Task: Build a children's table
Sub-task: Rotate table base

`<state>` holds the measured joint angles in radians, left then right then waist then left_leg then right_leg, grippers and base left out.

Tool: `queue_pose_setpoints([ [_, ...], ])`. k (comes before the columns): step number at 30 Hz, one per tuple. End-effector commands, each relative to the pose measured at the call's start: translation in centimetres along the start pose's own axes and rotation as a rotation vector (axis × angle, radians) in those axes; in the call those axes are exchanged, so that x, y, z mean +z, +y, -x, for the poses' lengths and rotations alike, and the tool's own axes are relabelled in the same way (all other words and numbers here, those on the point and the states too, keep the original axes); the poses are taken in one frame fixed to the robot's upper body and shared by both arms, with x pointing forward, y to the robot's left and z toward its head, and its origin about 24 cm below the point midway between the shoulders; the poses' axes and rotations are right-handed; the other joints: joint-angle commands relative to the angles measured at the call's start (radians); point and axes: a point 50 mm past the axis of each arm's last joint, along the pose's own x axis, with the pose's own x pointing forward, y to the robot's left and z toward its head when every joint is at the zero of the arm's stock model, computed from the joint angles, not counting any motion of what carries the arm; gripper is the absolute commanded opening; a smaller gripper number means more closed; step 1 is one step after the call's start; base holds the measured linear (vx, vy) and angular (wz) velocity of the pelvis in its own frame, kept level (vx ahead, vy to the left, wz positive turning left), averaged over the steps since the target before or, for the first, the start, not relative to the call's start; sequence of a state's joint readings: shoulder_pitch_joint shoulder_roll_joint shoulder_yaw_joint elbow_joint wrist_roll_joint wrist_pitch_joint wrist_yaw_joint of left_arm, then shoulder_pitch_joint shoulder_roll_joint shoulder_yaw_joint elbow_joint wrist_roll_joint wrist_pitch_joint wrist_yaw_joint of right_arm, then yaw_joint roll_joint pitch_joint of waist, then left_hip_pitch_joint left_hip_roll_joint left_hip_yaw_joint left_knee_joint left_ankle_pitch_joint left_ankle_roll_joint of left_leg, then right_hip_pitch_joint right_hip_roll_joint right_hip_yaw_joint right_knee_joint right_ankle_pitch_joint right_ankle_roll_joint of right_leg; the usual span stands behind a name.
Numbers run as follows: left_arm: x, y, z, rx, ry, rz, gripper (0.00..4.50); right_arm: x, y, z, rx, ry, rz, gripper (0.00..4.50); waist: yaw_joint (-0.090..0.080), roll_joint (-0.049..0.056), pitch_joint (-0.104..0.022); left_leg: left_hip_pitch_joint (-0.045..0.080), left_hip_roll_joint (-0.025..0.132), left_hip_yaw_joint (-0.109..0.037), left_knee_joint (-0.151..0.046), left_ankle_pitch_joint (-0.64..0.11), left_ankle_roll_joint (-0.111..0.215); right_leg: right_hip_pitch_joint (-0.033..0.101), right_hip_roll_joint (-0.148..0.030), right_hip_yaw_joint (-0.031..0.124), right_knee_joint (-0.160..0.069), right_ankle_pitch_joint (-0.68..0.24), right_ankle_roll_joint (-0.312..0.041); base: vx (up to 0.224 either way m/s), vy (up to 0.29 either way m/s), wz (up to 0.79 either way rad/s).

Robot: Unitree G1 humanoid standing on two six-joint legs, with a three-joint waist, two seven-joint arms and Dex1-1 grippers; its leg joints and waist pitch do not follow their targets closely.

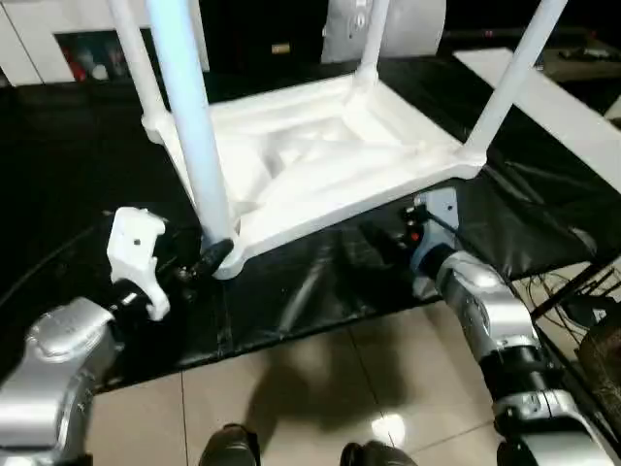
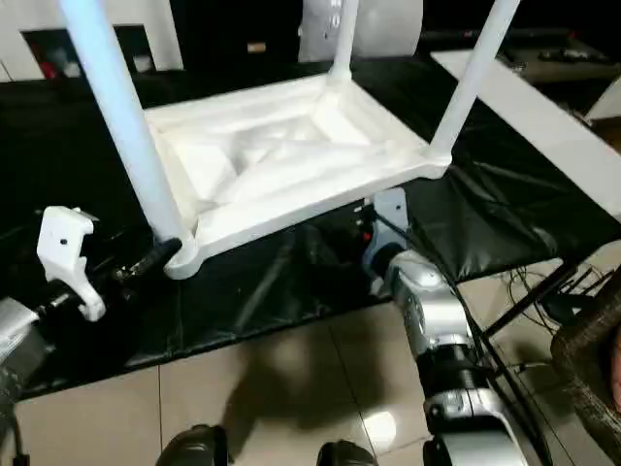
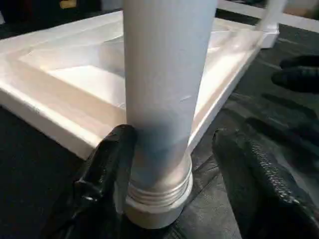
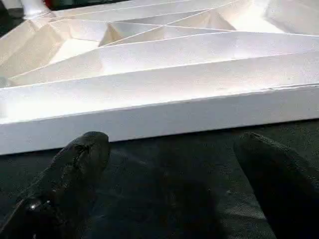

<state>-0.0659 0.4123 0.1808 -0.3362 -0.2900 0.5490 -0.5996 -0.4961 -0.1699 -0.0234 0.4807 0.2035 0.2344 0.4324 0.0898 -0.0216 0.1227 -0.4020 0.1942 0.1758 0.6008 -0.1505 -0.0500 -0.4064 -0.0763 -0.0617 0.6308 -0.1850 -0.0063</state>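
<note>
**Where our cameras sit**

Our head pair looks down at the upturned table (image 1: 320, 160), twelve o'clock. Our left wrist camera sits close against one leg (image 3: 164, 99); the right faces the table's near rim closely.

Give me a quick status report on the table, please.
Left gripper open around near leg at its socket. Right gripper open, short of tabletop edge. Table upside down, four legs up. Nothing in the way.

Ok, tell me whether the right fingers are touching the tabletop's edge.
Apart. The right wrist view shows both black fingers spread wide, with a strip of dark mat between the right one's tip and the white tabletop edge.
</note>
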Motion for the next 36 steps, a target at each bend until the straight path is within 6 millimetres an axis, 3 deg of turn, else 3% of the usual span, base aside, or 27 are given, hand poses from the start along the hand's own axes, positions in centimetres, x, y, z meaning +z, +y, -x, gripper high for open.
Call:
queue_pose_setpoints([
  [1,0.5,-0.2,-0.5,-0.069,-0.037,0.003,3.14,-0.1,0.1,0.0,-0.004,0.012,-0.003,4.5,-0.004,0.019,-0.087,0.04,0.031,-0.015,-0.086,-0.394,-0.069,0.021,-0.059,0.048,-0.095,-0.386,-0.131,0.0,0.0,0.0],
  [2,0.6,0.0,-0.8,-0.086,-0.034,0.001,3.14,-0.1,0.2,-0.1,-0.005,0.015,-0.004,4.5,-0.002,0.022,-0.09,0.045,0.031,-0.015,-0.084,-0.404,-0.076,0.018,-0.059,0.048,-0.095,-0.378,-0.137,0.0,0.0,0.0],
  [13,1.9,0.7,-4.0,-0.189,-0.128,0.116,3.48,-1.1,0.6,-1.8,-0.029,0.104,-0.03,4.5,-0.002,0.028,-0.1,0.038,0.029,-0.016,-0.082,-0.371,-0.086,0.031,-0.065,0.048,-0.081,-0.288,-0.185,0.0,0.0,0.0],
  [16,2.2,-0.4,-4.6,-0.282,-0.128,0.12,3.75,-1.1,0.8,-2.6,-0.04,0.107,-0.05,4.5,-0.002,0.03,-0.106,0.036,0.029,-0.015,-0.079,-0.333,-0.076,0.035,-0.064,0.046,-0.076,-0.243,-0.201,0.0,0.0,0.0],
  [20,2.2,-2.5,-4.1,-0.434,-0.116,0.161,4.06,-0.7,1.5,-3.7,-0.047,0.1,-0.073,4.5,-0.004,0.032,-0.111,0.034,0.031,-0.009,-0.073,-0.269,-0.06,0.038,-0.058,0.046,-0.061,-0.135,-0.23,0.0,0.0,0.0],
  [21,2.1,-3.5,-3.7,-0.488,-0.105,0.175,4.14,-0.5,1.9,-4.0,-0.045,0.096,-0.074,4.5,-0.005,0.033,-0.111,0.027,0.03,-0.011,-0.075,-0.253,-0.058,0.045,-0.059,0.044,-0.057,-0.119,-0.232,0.0,0.0,0.0],
  [23,2.0,-4.9,-3.1,-0.565,-0.083,0.185,4.2,-0.3,2.4,-4.5,-0.038,0.092,-0.071,4.5,-0.012,0.031,-0.113,0.026,0.031,-0.011,-0.074,-0.244,-0.053,0.047,-0.059,0.043,-0.053,-0.1,-0.242,0.0,0.0,0.0],
  [25,1.9,-5.9,-2.9,-0.609,-0.07,0.192,4.41,-0.2,2.7,-4.7,-0.028,0.091,-0.068,4.5,-0.022,0.024,-0.111,0.026,0.028,-0.007,-0.073,-0.242,-0.042,0.048,-0.055,0.044,-0.057,-0.101,-0.247,0.0,0.0,0.0],
  [26,1.8,-6.3,-2.8,-0.627,-0.068,0.196,4.41,-0.2,2.9,-4.8,-0.02,0.091,-0.067,4.5,-0.025,0.027,-0.11,0.026,0.028,-0.008,-0.073,-0.246,-0.039,0.049,-0.057,0.044,-0.058,-0.122,-0.243,0.0,0.0,0.0],
  [27,1.8,-6.8,-2.7,-0.645,-0.067,0.203,4.41,-0.1,3.1,-4.9,-0.014,0.09,-0.066,4.5,-0.03,0.022,-0.107,0.027,0.028,-0.006,-0.073,-0.257,-0.039,0.047,-0.056,0.045,-0.062,-0.15,-0.239,0.0,0.0,0.0],
  [33,2.1,-9.1,-3.8,-0.696,-0.086,0.214,4.41,0.0,3.6,-5.4,0.011,0.094,-0.048,4.5,-0.039,0.02,-0.102,0.029,0.029,-0.007,-0.073,-0.3,-0.047,0.043,-0.057,0.046,-0.073,-0.253,-0.21,0.0,0.0,0.0],
  [36,2.4,-10.1,-4.5,-0.728,-0.096,0.213,4.41,-0.1,3.8,-5.5,0.029,0.098,-0.044,4.5,-0.039,0.021,-0.106,0.031,0.029,-0.006,-0.071,-0.288,-0.044,0.042,-0.055,0.046,-0.071,-0.222,-0.214,0.0,0.0,0.0],
])
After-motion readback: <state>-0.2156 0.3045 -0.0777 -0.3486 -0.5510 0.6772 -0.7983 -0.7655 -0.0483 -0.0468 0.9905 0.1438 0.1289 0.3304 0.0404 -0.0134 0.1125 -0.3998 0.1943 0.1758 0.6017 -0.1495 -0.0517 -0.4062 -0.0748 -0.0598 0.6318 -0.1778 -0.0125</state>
